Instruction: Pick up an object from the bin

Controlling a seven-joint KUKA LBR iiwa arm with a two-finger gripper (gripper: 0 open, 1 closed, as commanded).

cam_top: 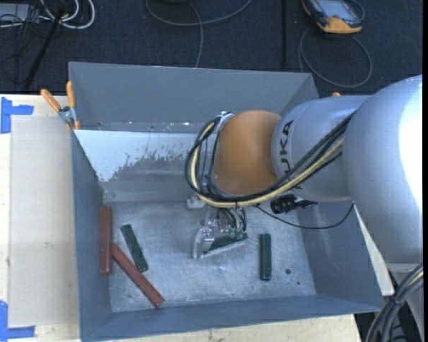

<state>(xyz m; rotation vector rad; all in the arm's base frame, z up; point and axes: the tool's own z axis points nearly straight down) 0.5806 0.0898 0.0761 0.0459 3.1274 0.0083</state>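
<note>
BIN PICK: A silver KUKA robot arm [385, 155] reaches in from 3 o'clock over a grey metal bin [200, 91]. Its rounded orange wrist cover [246, 152], looped with yellow and black cables [200, 155], hangs above the middle of the bin.

Below the cover, the jaws sit low over the speckled bin floor, a little toward 6 o'clock of its centre. Whether they are open or closed on the dark green bar seen between them cannot be told.

The nearest other object is a short dark green flat bar [265, 256]. It lies on the floor near the jaws at their 4 o'clock, apart from them, its length running 12 to 6.

A third dark green flat bar [134, 248] lies well apart at the jaws' 9 o'clock, tilted from 11 to 5.

By the bin's 9 o'clock wall, a reddish-brown flat stick [105, 239] lies along the foot of the slope, running 12 to 6. A longer reddish-brown stick [139, 276] slants from 11 to 5 toward the bin's 7 o'clock corner. Its upper end is just beside the lower part of the first stick, and its middle is near the lower end of the third green bar; whether they touch cannot be told.
</note>
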